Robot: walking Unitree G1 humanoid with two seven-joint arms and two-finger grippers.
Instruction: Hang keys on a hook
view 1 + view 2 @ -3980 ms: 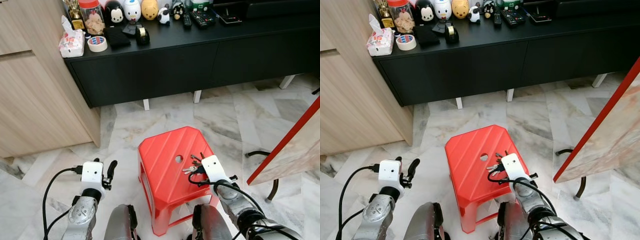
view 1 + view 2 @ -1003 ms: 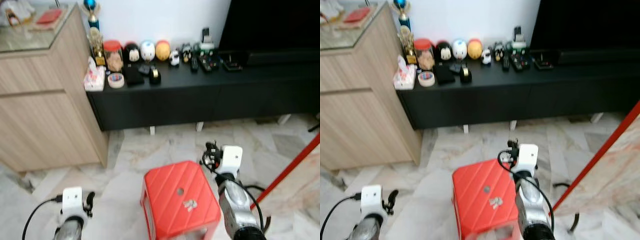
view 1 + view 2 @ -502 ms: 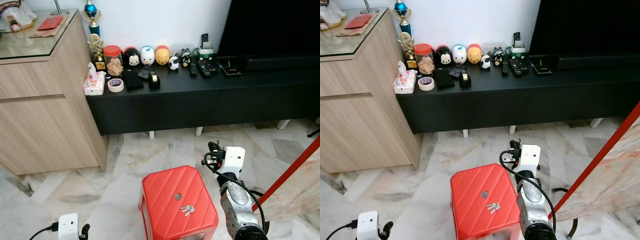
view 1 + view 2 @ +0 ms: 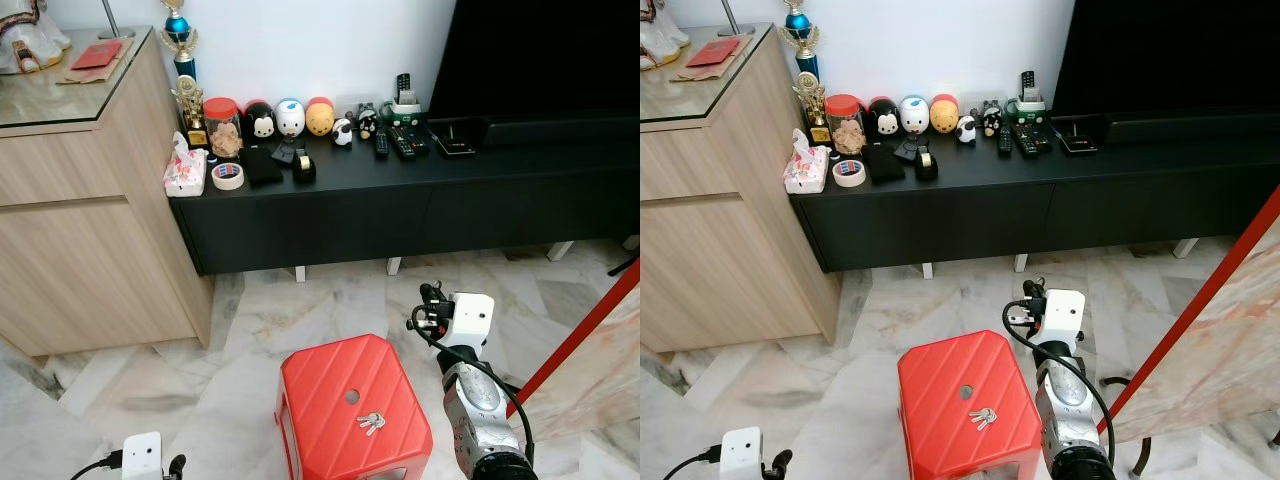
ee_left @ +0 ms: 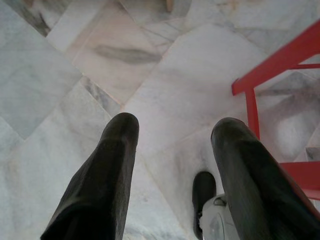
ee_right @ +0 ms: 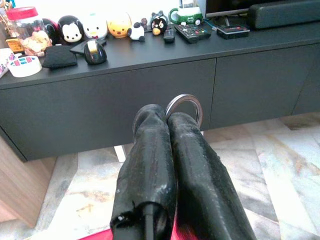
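R gripper (image 6: 167,117), fingers pinched tight on a silver key ring (image 6: 184,106), is raised beside red stool (image 4: 320,400) w/ keys (image 4: 370,422) lying on top; L gripper (image 5: 172,135) fingers spread wide, holding nothing, low over floor.

I stand in a home's living room: a marble floor (image 4: 330,300), a long black counter (image 4: 420,190) under a dark television (image 4: 540,50) at upper right, toy figures (image 4: 290,117) and remotes (image 4: 398,140) lined along it, a wooden cabinet (image 4: 80,230) at left, a red plastic stool (image 4: 350,410) below centre.
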